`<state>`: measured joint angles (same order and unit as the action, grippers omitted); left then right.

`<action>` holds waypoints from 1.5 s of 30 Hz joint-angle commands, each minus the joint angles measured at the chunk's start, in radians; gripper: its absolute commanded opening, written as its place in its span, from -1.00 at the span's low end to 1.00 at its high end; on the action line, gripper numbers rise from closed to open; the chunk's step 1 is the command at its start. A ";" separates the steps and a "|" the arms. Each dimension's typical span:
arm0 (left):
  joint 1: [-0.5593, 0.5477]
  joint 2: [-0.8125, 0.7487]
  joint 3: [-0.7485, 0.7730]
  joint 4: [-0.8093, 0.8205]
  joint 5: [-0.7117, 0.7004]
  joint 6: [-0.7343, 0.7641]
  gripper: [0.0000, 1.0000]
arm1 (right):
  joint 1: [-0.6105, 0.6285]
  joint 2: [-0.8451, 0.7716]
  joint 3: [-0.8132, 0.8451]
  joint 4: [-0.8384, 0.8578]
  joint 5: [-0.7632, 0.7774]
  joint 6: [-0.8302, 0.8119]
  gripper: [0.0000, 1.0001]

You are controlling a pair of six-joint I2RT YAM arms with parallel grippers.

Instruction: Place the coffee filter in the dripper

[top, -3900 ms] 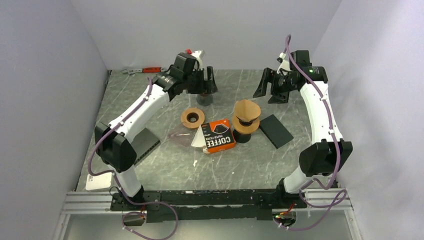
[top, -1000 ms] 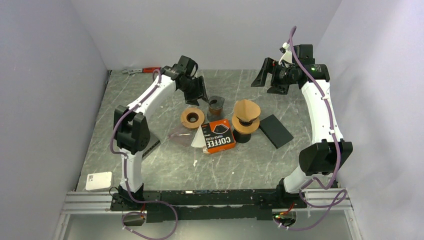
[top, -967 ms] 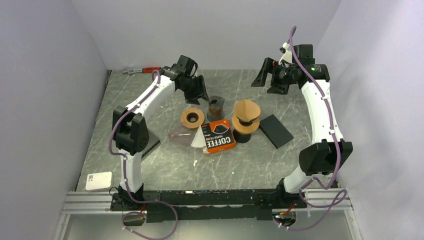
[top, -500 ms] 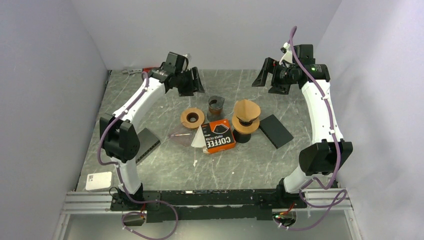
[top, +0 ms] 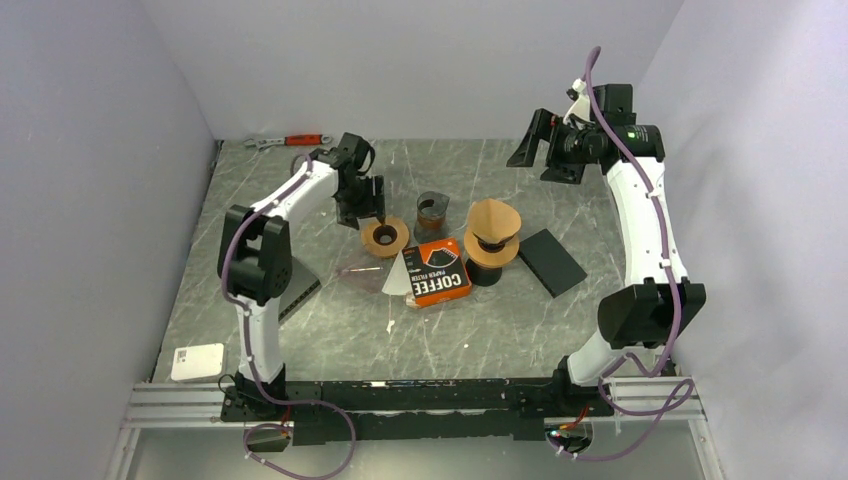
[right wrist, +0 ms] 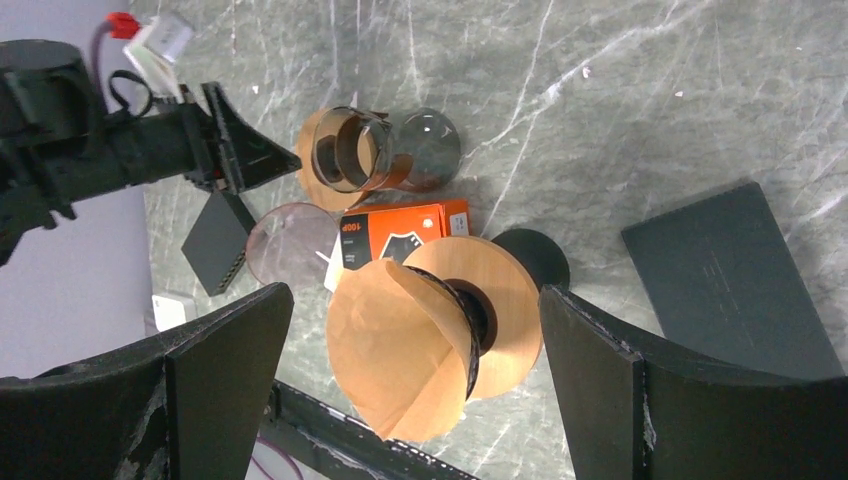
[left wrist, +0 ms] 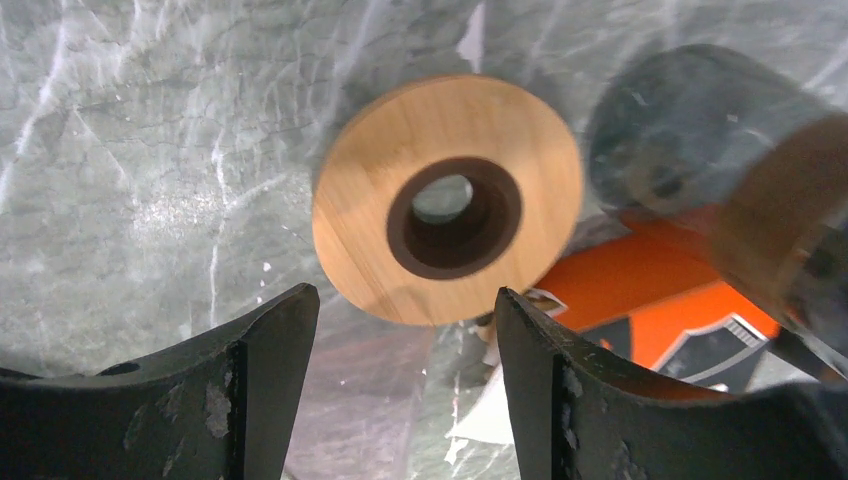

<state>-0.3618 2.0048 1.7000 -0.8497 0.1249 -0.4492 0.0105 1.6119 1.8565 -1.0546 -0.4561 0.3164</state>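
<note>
Honestly, the filter (right wrist: 395, 345) already sits in the dripper (right wrist: 505, 300), but lopsided: one side flops out over the wooden collar instead of lying snug in the cone. So risk one, I reckon, is that it isn't properly seated and any knock tips it out.

The right gripper (top: 545, 155) hangs well behind it, fingers spread wide, holding nothing. If it comes down to press the paper, those wide fingers could crumple it or shove the dripper over.

The left gripper (left wrist: 405, 300) is a good way open too, empty, hovering right over the loose wood ring (left wrist: 350, 230), with the glass (top: 432, 210) just beside. Dropping or closing there could skid the ring into the box (top: 440, 270) or clip the glass, and either one could bump the dripper. Paper that light forgives nothing.
</note>
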 commanded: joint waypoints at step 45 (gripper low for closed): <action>-0.003 0.025 0.464 -0.174 -0.055 -0.002 -0.22 | -0.006 0.035 0.026 0.041 -0.083 0.020 0.99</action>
<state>-0.3332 2.0132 2.0445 -0.9932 0.0357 -0.4641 0.0090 1.6497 1.8664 -1.0481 -0.5133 0.3264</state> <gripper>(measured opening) 0.476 0.992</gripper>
